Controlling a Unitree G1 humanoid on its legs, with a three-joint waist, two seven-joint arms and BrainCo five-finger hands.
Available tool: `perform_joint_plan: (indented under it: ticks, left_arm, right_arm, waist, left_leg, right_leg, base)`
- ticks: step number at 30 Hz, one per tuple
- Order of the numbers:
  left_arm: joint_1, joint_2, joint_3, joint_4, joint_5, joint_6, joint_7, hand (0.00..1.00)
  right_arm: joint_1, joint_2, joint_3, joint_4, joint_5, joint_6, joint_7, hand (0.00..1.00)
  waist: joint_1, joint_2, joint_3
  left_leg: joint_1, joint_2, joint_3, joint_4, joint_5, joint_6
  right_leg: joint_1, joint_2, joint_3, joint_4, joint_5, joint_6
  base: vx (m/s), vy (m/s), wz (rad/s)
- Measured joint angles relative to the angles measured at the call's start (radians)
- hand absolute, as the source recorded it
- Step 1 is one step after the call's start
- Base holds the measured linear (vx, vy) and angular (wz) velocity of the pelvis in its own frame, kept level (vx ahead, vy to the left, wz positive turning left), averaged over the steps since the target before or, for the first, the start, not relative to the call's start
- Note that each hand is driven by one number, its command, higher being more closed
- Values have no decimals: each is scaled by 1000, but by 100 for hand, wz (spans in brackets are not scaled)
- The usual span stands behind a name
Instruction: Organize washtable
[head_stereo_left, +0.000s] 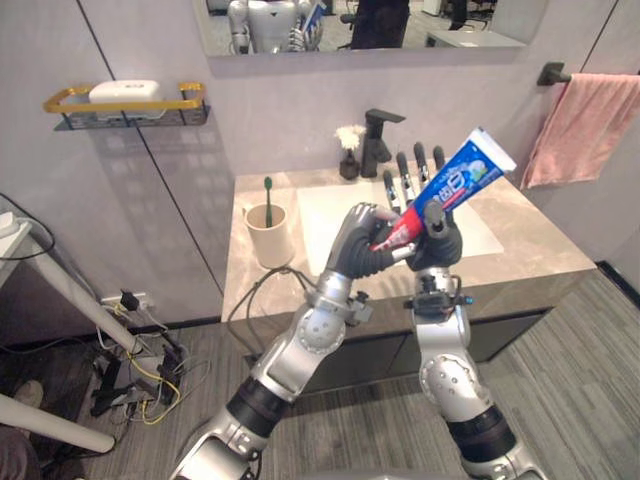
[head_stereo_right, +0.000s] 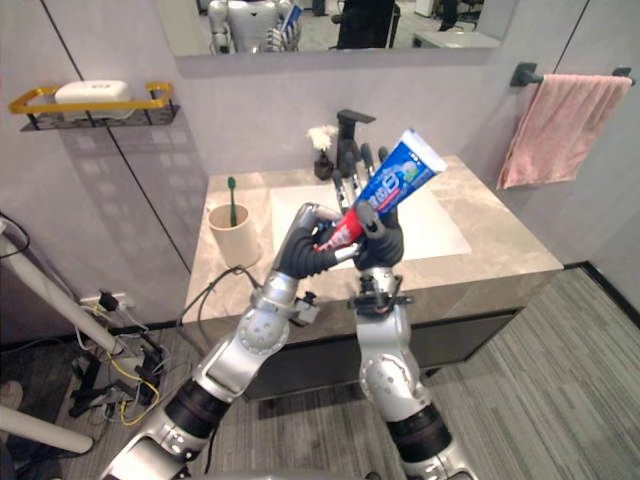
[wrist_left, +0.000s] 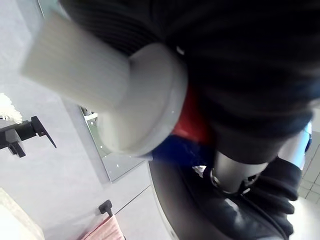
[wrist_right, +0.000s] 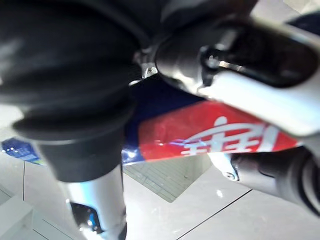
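In the left eye view the toothpaste tube (head_stereo_left: 462, 180) is held up in the air over the front of the countertop (head_stereo_left: 540, 255), slanting from its red lower end up to its flat blue end. The left hand (head_stereo_left: 362, 245) is curled tightly round the red lower end. The right hand (head_stereo_left: 432, 243) stands just beside it, its fingers (head_stereo_left: 402, 172) straight and upright behind the tube and its thumb laid across the front, so the tube lies between them. A beige cup (head_stereo_left: 270, 235) with a green toothbrush (head_stereo_left: 268, 190) stands on the counter left of the basin (head_stereo_left: 330, 215), well apart from both hands. A black faucet (head_stereo_left: 378, 140) is at the back and a pink towel (head_stereo_left: 585, 130) hangs on the right wall.

The right eye view gives the same grasp (both hands at one tube).

The left wrist view shows the tube's white ribbed cap (wrist_left: 75, 75) sticking out past the dark-covered hand clamped behind it.

In the right wrist view the tube's red band crosses close under the hand.
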Motion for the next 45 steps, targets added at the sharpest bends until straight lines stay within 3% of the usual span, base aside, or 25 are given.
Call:
perform_joint_plan:
  ticks: [12,21,28,45]
  left_arm:
    - [0,55,2,15,5,-19,-26,100]
    - [0,114,4,16,25,-32,-82,100]
    - [0,152,44,85,45,27,-115,100]
    - [0,155,84,32,45,26,-135,100]
  right_arm:
    - [1,-119,3,-13,66,62,49,0]
    - [63,-245,-22,-141,75,96,124,0]
    - [121,-306,-61,-247,77,100,206,0]
    - [204,-344,-106,-245,73,109,220,0]
  waist:
    - [0,0,0]
    - [-2,1,0]
    - [-3,8,2]
    - [-6,11,4]
  left_leg:
    - [1,0,3,-1,0,0]
    - [3,0,8,-2,0,0]
    - [19,0,21,-20,0,0]
    - [20,-2,22,-22,0,-1]
  right_leg:
    - [0,1,4,0,0,0]
    - [-1,1,8,1,0,0]
    - [-1,4,21,1,0,1]
    - [-1,3,21,4,-5,7]
  base:
    - [0,0,0]
    - [0,0,0]
    - [0,-2,-6]
    - [-2,-1,0]
